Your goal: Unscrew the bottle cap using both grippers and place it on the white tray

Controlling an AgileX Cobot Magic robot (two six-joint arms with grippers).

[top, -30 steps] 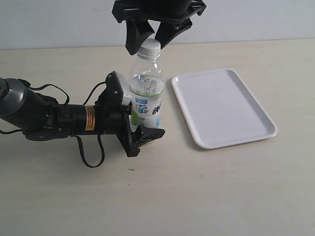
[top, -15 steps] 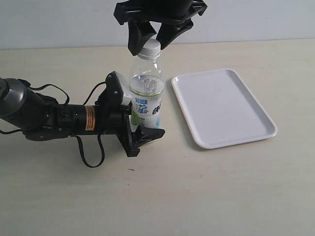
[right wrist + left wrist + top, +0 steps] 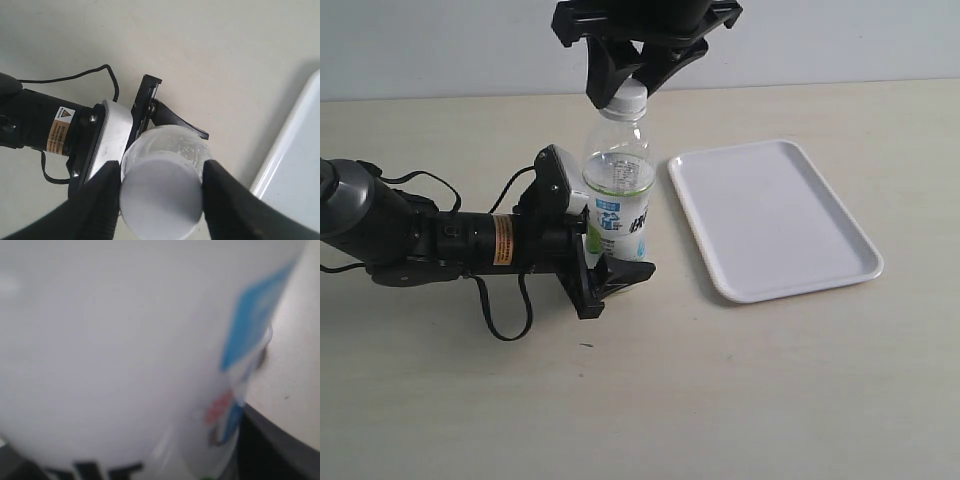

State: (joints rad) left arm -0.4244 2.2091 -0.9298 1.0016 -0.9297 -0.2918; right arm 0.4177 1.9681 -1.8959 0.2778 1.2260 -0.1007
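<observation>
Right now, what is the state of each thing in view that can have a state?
bottle: upright on the table.
left gripper: shut on the bottle, low on its body.
bottle cap: on the bottle's neck.
right gripper: shut on the bottle cap from above.
white tray: empty, flat on the table.

- One bottle, clear plastic with a label.
- One bottle cap, white.
- One white tray.
- Two grippers: left gripper and right gripper, each with two black fingers.
- One bench.
</observation>
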